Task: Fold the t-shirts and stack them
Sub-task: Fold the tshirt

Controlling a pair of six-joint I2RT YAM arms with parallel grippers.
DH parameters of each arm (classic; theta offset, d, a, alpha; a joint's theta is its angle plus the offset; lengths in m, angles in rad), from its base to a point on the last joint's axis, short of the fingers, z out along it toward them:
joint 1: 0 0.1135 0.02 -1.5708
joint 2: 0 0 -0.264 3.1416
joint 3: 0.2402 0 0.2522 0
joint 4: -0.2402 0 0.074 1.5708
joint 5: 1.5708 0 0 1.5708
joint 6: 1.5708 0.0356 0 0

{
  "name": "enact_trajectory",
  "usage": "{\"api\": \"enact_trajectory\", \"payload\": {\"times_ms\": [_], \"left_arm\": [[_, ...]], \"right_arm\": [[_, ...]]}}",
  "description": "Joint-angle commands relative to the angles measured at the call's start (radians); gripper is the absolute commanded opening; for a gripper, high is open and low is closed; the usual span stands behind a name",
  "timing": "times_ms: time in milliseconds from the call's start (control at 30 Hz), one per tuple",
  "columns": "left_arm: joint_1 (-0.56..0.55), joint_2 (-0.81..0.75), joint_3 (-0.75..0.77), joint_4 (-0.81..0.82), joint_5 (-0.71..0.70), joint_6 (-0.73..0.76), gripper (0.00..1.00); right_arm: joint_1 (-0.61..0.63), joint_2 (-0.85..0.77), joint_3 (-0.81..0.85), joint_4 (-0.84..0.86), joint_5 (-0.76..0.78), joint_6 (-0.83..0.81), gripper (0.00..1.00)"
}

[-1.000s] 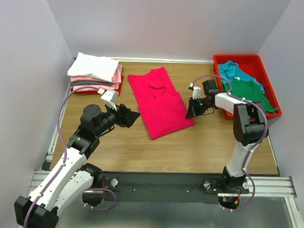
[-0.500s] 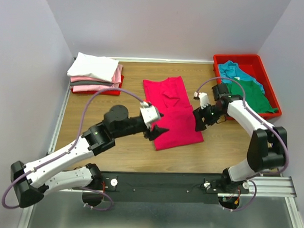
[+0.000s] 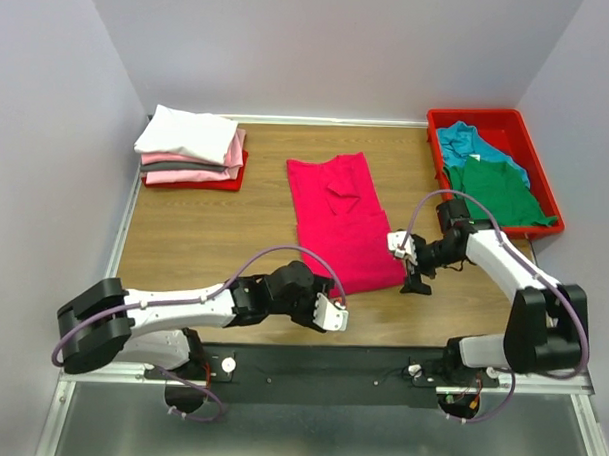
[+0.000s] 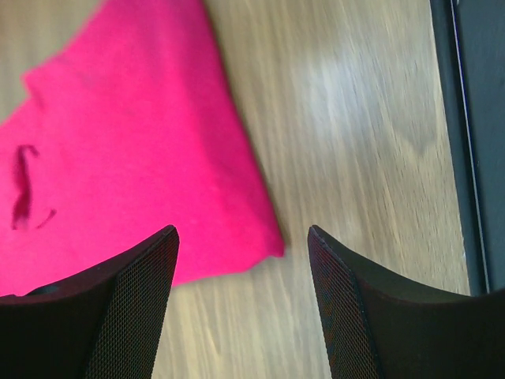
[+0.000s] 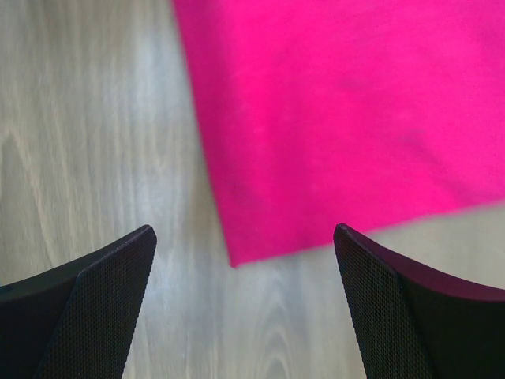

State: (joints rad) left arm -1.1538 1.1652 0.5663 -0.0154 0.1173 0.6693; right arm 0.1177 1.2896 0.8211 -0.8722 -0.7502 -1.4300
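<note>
While the left pincer point(image 3: 331, 315) and right pincer point(image 3: 416, 282) are gaping empty, the crimson t-shirt point(image 3: 340, 224) is lying half-folded between them; a folded stack point(image 3: 192, 144) is sitting beyond the left, unfolded shirts point(image 3: 496, 185) waiting beyond the right

R hand point(image 5: 243, 233) spread wide, empty, over crimson-pink t-shirt point(image 5: 339, 118) corner, wood table point(image 5: 95, 142).
</note>
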Motion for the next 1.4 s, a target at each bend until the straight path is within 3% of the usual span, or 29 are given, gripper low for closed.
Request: {"api": "enact_trajectory", "payload": {"times_ms": [0,333,800,933,1033,1200,1333,1367], "left_arm": [[-0.001,0.076,0.0,0.103,-0.011,0.069,0.73],[0.0,0.292,0.015,0.141,-0.06,0.069,0.7],[0.063,0.3,-0.02,0.19,-0.15,0.058,0.68],[0.063,0.324,-0.023,0.187,-0.148,0.056,0.63],[0.069,0.367,-0.006,0.184,-0.139,0.055,0.52],[0.083,0.415,0.017,0.186,-0.093,0.044,0.41],[0.097,0.401,0.015,0.184,-0.073,0.044,0.25],[0.104,0.396,0.015,0.18,-0.059,0.047,0.14]], "right_arm": [[-0.004,0.066,-0.031,-0.024,-0.069,-0.219,1.0],[-0.001,0.071,-0.063,0.047,-0.029,-0.207,0.97],[0.014,0.129,-0.132,0.136,0.034,-0.311,0.96],[0.019,0.152,-0.134,0.167,0.045,-0.307,0.93],[0.028,0.16,-0.142,0.223,0.067,-0.27,0.9],[0.049,0.181,-0.152,0.324,0.101,-0.179,0.79],[0.072,0.204,-0.152,0.358,0.124,-0.132,0.53],[0.074,0.214,-0.151,0.355,0.13,-0.119,0.33]]}}
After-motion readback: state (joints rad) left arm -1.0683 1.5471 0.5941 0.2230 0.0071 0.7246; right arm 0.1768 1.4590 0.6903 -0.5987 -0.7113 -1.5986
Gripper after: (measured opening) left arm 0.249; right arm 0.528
